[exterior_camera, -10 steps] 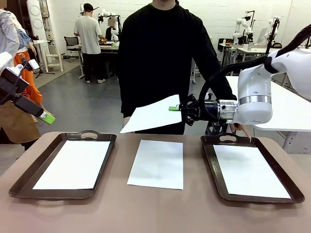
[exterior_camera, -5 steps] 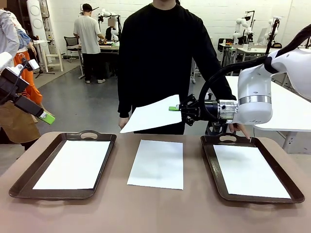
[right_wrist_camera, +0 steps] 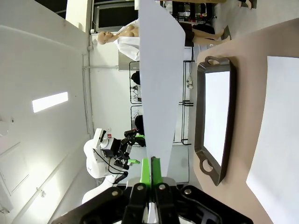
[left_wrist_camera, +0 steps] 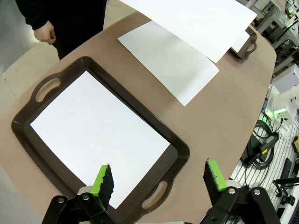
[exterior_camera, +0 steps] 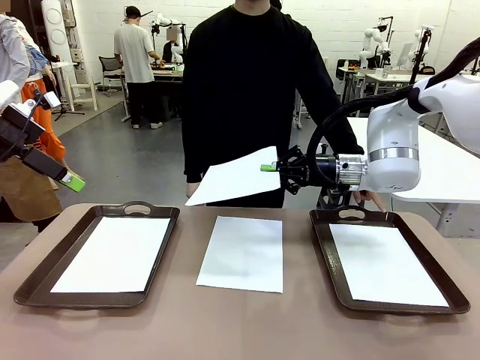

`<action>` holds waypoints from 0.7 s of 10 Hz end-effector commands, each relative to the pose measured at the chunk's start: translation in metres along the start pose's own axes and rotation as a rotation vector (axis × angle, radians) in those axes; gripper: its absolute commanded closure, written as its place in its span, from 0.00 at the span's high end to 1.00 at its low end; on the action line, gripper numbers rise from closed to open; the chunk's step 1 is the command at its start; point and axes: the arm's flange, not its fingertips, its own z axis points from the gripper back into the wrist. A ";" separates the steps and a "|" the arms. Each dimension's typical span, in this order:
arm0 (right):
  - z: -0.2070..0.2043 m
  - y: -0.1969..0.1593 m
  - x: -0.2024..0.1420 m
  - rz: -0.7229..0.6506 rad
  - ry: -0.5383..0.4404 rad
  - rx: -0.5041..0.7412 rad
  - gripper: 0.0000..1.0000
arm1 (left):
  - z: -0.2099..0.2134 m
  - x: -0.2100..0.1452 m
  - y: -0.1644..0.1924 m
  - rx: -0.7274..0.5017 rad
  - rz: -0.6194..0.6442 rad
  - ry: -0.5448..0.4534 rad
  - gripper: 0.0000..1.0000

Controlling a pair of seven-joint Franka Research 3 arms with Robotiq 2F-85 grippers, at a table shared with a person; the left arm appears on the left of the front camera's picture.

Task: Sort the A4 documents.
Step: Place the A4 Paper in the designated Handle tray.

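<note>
Of the A4 documents, one white sheet hangs in the air over the table's far edge, with my right gripper shut on its right edge. In the right wrist view the sheet rises edge-on from the closed gripper. Another sheet lies flat on the table's middle. The left tray holds a sheet, and so does the right tray, whose sheet lies flat. My left gripper hovers open at the far left, above the left tray and its sheet.
A person in black stands at the far side, one hand by the right tray's far handle, the other hanging near the table edge. The brown tabletop is bare in front.
The arms and sheets have not moved. The person's hand behind the held sheet has shifted slightly.
</note>
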 end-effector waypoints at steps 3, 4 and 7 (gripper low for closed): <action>-0.003 -0.001 0.000 -0.005 -0.012 -0.005 0.00 | 0.001 -0.001 0.001 -0.004 -0.007 -0.003 1.00; -0.003 -0.001 0.000 -0.005 -0.012 -0.005 0.00 | 0.001 -0.001 0.001 -0.004 -0.007 -0.003 1.00; 0.064 0.037 -0.020 0.055 0.152 0.053 0.01 | 0.001 -0.001 0.001 -0.004 -0.007 -0.003 1.00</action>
